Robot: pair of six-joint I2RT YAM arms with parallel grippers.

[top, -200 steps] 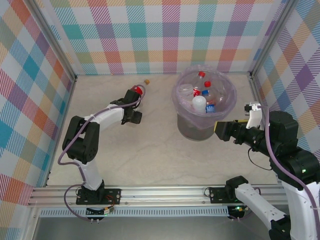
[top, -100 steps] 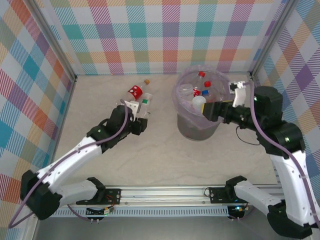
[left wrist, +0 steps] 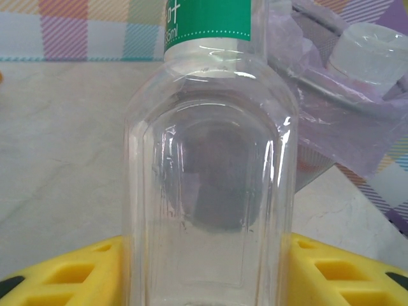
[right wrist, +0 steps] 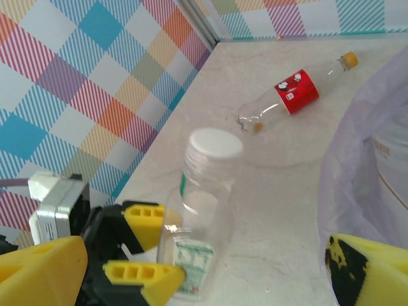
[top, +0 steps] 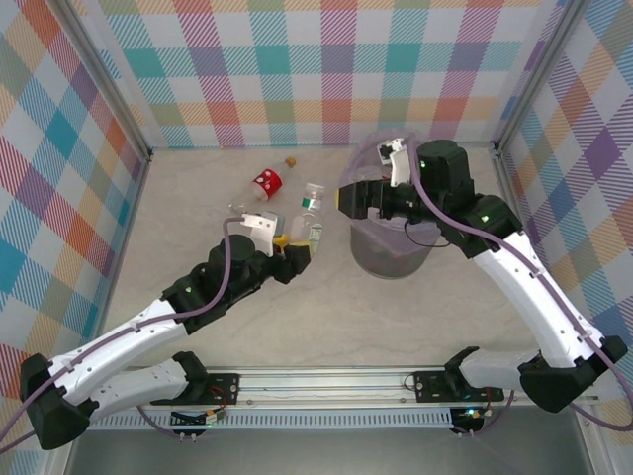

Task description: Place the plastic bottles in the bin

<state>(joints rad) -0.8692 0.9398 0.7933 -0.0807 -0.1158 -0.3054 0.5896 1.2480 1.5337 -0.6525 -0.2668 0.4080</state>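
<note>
Near the far edge of the bench point(top: 198, 297), left of centre, a clear red-labelled bottle point(top: 267, 181) lies on its side. Its orange cap points at the far edge, and nothing touches it.

Just right of it, and nearer, the left gripper point(top: 297, 247) grips a clear green-labelled bottle point(left wrist: 210, 191) with a white cap. The yellow pads point(left wrist: 76, 274) press on either side of the bottle's lower body. The bottle is above the bench, just left of the bin point(top: 391, 259), and not yet over its rim.

The bin stands right of centre toward the far edge, lined with a lavender bag point(right wrist: 357, 166). The right arm covers most of its mouth from above, so what it contains cannot be made out there. In the left wrist view a pale round cap point(left wrist: 376, 51) shows beyond the bag's folds.

The right gripper point(top: 351, 198) hovers over the bin's left rim with its jaws spread wide and nothing between them.
</note>
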